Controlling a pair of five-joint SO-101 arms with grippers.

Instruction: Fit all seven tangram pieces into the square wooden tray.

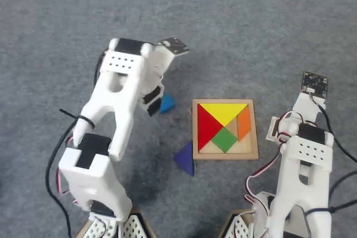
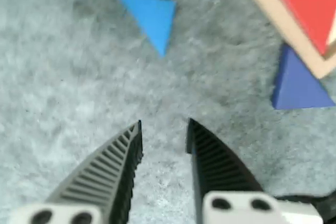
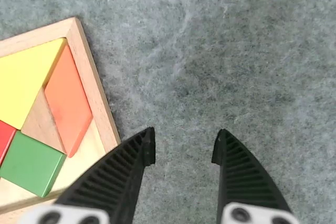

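Observation:
The square wooden tray (image 1: pixel 225 154) holds a yellow triangle (image 1: pixel 223 112), a red triangle (image 1: pixel 206 126), a green square (image 1: pixel 225 139) and an orange parallelogram (image 1: pixel 244 122). A dark blue triangle (image 1: pixel 184 159) lies on the carpet by the tray's near left corner. A light blue triangle (image 1: pixel 167 103) lies left of the tray. My left gripper (image 2: pixel 163 129) is open and empty above the carpet, a little short of the light blue triangle (image 2: pixel 149 17). My right gripper (image 3: pixel 184 142) is open and empty over the carpet, just beside the tray's right rim (image 3: pixel 97 90).
Grey carpet (image 1: pixel 251 43) covers the whole table. Both arm bases stand at the near edge. Bare wood (image 3: pixel 37 121) shows inside the tray between the orange parallelogram (image 3: pixel 68 106) and the green square (image 3: pixel 31 163).

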